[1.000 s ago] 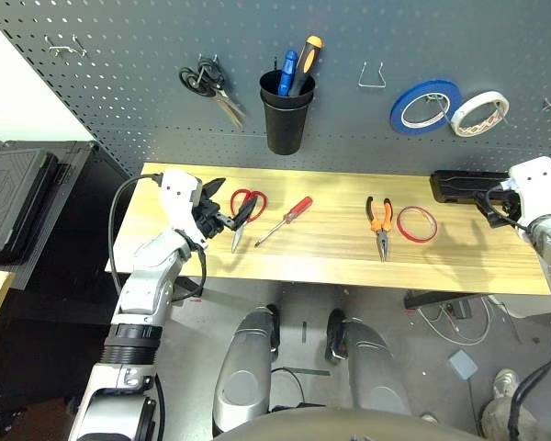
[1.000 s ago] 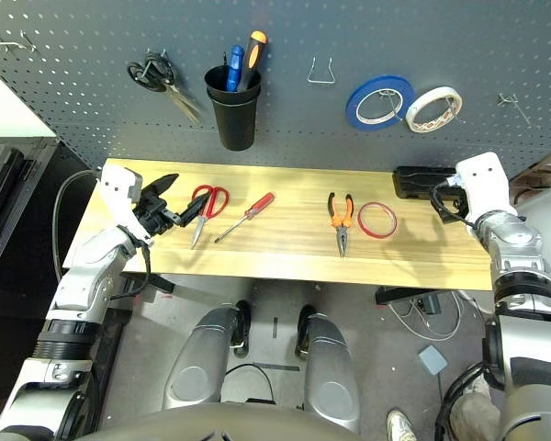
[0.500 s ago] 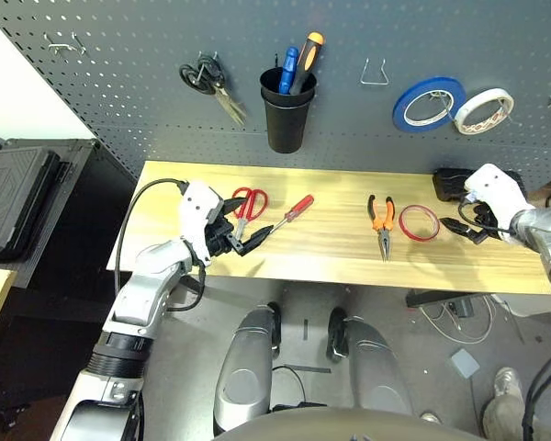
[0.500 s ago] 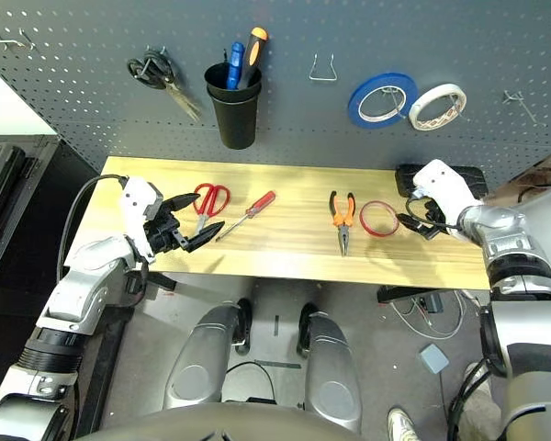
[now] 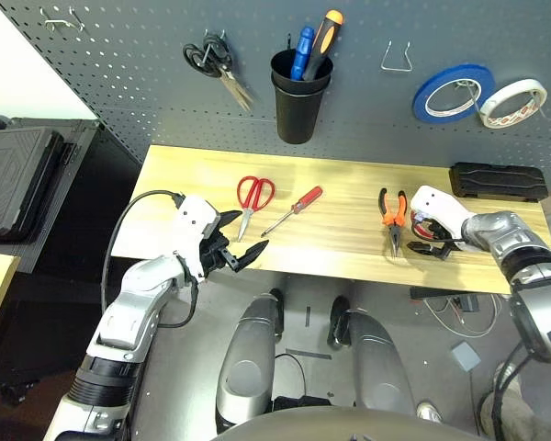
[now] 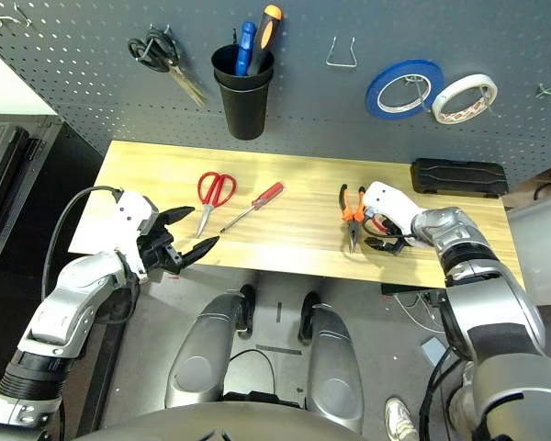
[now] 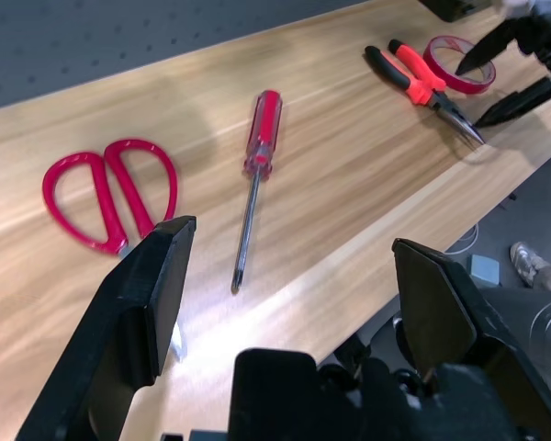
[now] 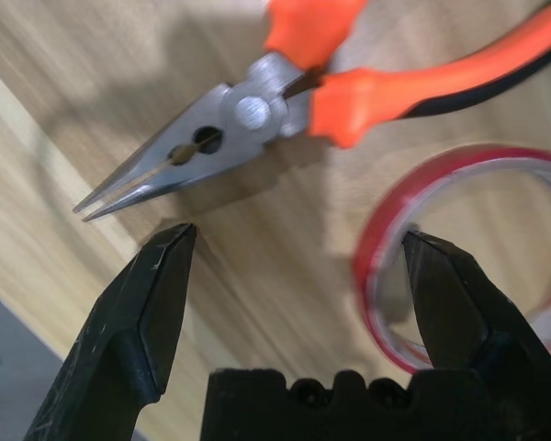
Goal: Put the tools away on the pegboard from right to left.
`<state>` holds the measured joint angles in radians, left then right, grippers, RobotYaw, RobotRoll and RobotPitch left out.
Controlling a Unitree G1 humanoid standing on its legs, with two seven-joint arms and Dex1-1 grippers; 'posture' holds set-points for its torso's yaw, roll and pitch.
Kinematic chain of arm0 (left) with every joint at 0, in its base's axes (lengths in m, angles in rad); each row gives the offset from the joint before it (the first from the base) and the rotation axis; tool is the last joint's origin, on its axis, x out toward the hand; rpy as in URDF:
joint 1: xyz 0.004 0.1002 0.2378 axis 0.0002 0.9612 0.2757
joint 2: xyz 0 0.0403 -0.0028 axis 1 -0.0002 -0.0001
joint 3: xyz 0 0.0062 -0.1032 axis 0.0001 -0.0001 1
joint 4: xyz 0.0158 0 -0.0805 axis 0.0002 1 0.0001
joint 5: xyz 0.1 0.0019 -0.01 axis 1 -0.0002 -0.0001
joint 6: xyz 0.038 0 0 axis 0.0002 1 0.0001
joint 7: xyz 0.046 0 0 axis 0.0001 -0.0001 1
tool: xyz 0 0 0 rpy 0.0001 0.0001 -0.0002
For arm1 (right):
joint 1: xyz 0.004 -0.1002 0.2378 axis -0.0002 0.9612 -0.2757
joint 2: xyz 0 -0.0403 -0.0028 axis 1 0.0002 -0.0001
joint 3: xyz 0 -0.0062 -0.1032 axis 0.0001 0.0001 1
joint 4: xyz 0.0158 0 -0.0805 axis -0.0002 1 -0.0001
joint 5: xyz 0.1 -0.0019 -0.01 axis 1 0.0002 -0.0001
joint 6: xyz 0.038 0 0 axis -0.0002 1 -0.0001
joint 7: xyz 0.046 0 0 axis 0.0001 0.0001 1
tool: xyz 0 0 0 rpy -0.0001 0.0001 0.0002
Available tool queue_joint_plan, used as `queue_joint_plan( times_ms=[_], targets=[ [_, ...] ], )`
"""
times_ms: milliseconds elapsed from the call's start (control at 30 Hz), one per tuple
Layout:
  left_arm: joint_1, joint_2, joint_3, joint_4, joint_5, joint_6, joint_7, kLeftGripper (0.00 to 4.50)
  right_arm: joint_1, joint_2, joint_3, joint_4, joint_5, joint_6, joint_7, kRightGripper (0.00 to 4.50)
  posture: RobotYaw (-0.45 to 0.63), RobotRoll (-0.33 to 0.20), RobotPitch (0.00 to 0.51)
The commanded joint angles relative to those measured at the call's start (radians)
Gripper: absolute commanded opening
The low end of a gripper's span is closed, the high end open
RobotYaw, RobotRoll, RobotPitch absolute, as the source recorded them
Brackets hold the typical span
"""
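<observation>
Left gripper: the left gripper (image 5: pixel 237 252) sits at lower left of the head view, at the front edge of the table (image 5: pixel 340 248), black fingers spread wide with nothing between them and touching nothing.
Scissors: the red scissors (image 5: pixel 251 199) lie flat on the wood just past that gripper, handles toward the wall, blades pointing at the near edge.
Screwdriver: the screwdriver (image 5: pixel 293 209) lies just right of the scissors, slanted, red handle up-right, tip down-left.
Pliers: the pliers (image 5: pixel 393 217) lie right of centre, orange-and-black handles toward the wall, thin nose toward the near edge.
Right gripper: the right gripper (image 8: pixel 298 276) is low over the wood at centre right, fingers spread. One fingertip (image 8: pixel 165 253) is near the pliers' nose, the other finger is at the red ring. Whether it touches, I cannot tell. It holds nothing.
Red tape ring: the red tape ring (image 8: pixel 441 257) lies flat just right of the pliers, thin and hollow.
Pegboard: the pegboard (image 5: pixel 119 83) fills the top of the frame. It is dark grey and perforated.
</observation>
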<state>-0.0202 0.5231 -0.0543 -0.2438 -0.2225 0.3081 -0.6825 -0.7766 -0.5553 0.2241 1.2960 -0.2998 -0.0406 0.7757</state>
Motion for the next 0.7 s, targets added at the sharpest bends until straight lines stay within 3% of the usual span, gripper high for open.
queue_joint_plan(
  times_ms=[33,400,700],
  targets=[
    [0.030,0.007,0.004,-0.040,0.001,0.024,0.010,4.50,0.017,0.016,-0.001,0.033,-0.012,0.073,-0.033,3.88,0.37,0.000,0.347],
    [0.014,-0.007,0.008,-0.054,-0.008,0.032,0.026,4.50,0.057,-0.035,-0.015,0.003,-0.010,-0.016,-0.140,0.02,0.37,0.000,0.335],
    [0.007,-0.034,0.008,-0.124,-0.061,-0.004,-0.001,4.50,0.162,-0.102,-0.080,-0.062,0.035,-0.145,-0.304,0.02,0.34,0.000,0.311]
  ],
)
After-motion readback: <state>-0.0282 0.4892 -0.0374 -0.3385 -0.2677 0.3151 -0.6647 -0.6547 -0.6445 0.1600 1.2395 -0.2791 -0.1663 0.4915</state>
